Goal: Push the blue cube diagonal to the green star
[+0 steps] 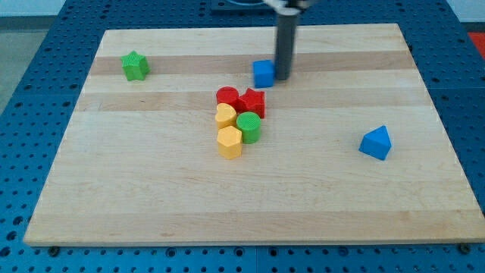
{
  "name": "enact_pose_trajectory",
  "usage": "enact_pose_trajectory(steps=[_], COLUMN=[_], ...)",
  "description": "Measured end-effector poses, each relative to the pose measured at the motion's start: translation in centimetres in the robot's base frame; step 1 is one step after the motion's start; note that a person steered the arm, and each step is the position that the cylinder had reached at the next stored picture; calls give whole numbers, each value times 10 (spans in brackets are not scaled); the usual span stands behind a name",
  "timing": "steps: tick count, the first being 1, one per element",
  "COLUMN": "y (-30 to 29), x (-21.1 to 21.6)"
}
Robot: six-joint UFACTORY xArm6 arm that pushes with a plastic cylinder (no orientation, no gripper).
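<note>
The surface [151, 182] is pale wood with visible grain in lengthwise strips, smooth and matt. It lies on a blue metal-looking base [23, 114] dotted with regular holes. The blue cube [263, 73], green star [135, 66] and blue triangular block [376, 143] look like solid, smooth, matt-coloured pieces. The rod above my tip [283, 77] is dark and dull.

My tip [283, 77] touches the right side of the blue cube [263, 73] near the top of the desk [151, 189]. The green star [135, 66] sits far off at the top left. Just below the cube is a bunch: red cylinder [227, 97], red star [252, 101], yellow heart [225, 116], green cylinder [248, 127], yellow hexagon [229, 142]. A blue triangle [376, 142] sits alone at the right.
</note>
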State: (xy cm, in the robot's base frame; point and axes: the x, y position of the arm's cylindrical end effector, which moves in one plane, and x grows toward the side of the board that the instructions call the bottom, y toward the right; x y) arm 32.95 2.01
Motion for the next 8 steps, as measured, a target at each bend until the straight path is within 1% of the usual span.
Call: enact_pose_trajectory(steps=[1, 2, 3, 4, 5, 7, 8], y=[-61, -68, -76, -110, -129, -130, -114], x=[0, -7, -34, -19, 4, -4, -6])
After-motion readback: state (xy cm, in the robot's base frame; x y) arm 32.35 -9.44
